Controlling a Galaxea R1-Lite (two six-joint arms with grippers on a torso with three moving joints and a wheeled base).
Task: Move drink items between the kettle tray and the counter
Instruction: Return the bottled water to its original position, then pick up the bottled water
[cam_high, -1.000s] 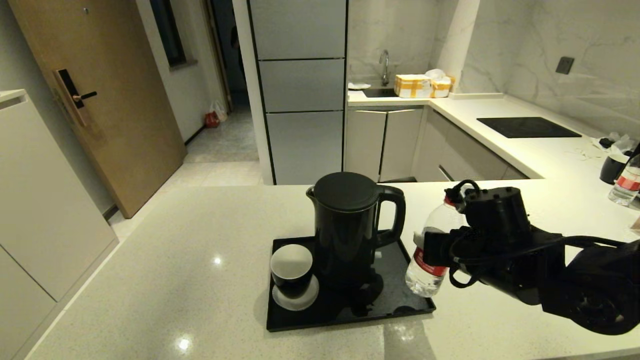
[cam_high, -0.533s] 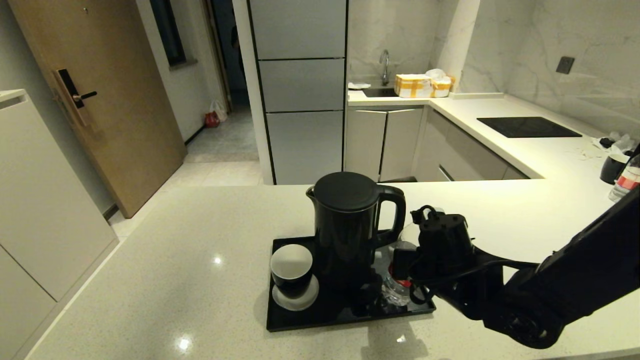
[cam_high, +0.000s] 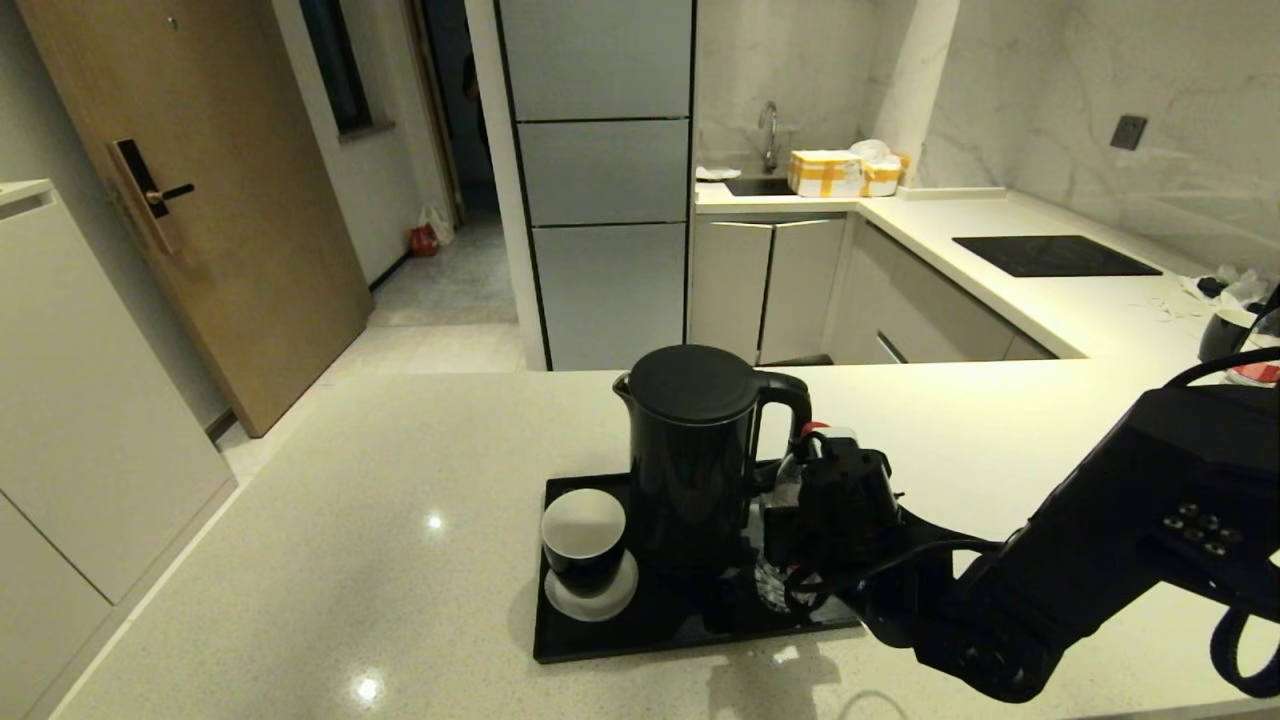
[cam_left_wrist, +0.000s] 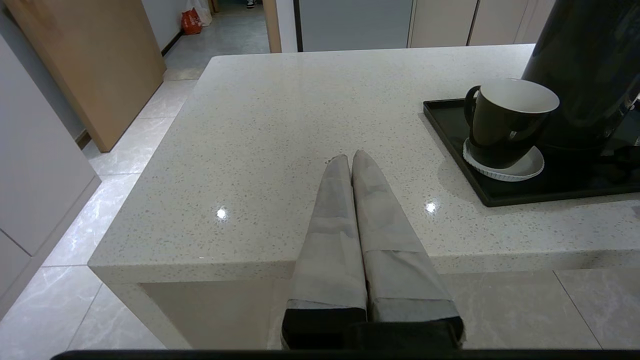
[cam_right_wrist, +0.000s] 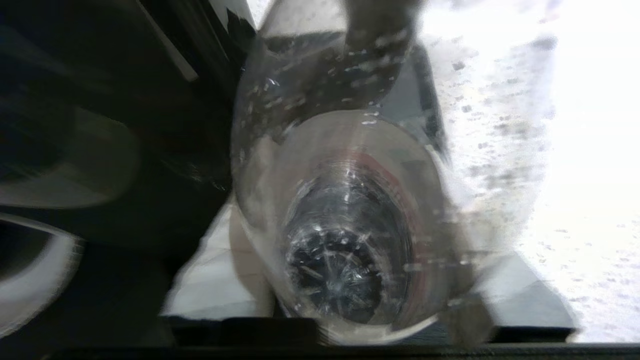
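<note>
Now the right pincer (cam_high: 785, 560) lets go of the water bottle (cam_high: 778, 580) on the kettle tray (cam_high: 640, 640).

1. The head view looks forward and down from above onto the counter (cam_high: 300, 500), the kettle tray (cam_high: 600, 645) and the kitchen beyond.
2. The left wrist view sits low off the counter's (cam_left_wrist: 275, 110) edge, facing across it; it shares the tray's (cam_left_wrist: 450, 145) cup (cam_left_wrist: 505, 120) corner with the head view.
3. The right wrist view looks from very close down the water bottle (cam_right_wrist: 345, 215).
</note>
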